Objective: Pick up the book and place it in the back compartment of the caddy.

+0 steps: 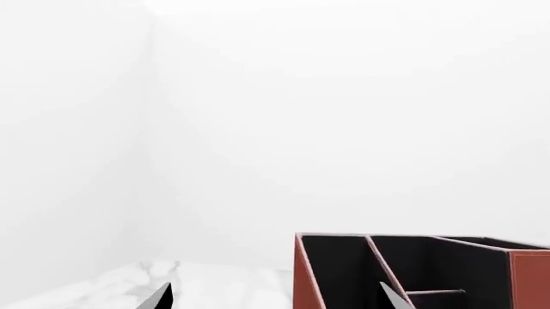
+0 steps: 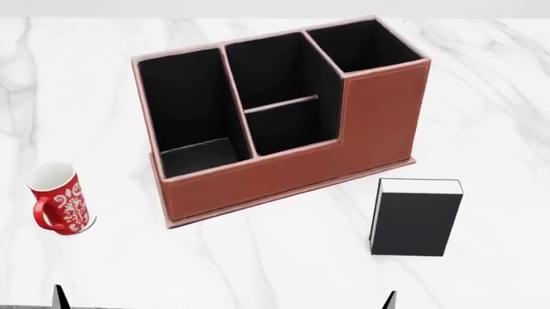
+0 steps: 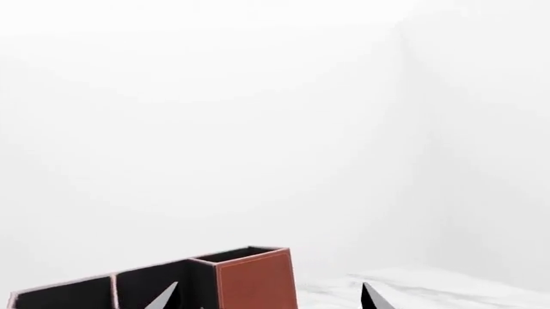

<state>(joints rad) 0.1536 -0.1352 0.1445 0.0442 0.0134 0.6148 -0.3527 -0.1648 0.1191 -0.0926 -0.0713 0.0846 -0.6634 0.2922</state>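
Note:
The black book [image 2: 416,219] with white page edges stands upright on the marble table, to the right of and nearer than the reddish-brown caddy [image 2: 378,122]. The front compartment [image 2: 290,129] is the small square pocket between the low brown wall and the thin cross divider. My left gripper [image 1: 279,302] is open and empty, and the caddy [image 1: 308,273] lies ahead of it. My right gripper [image 3: 269,302] is open and empty, facing the caddy's tall corner [image 3: 255,280]. In the head view only a dark fingertip of each arm shows, left [image 2: 58,297] and right [image 2: 389,300], at the bottom edge.
A red patterned mug [image 2: 58,198] stands on the table [image 2: 275,257] to the left of the caddy. The caddy also has a long narrow pocket [image 2: 190,106] and a tall square pocket [image 2: 361,45]. White walls rise behind the table.

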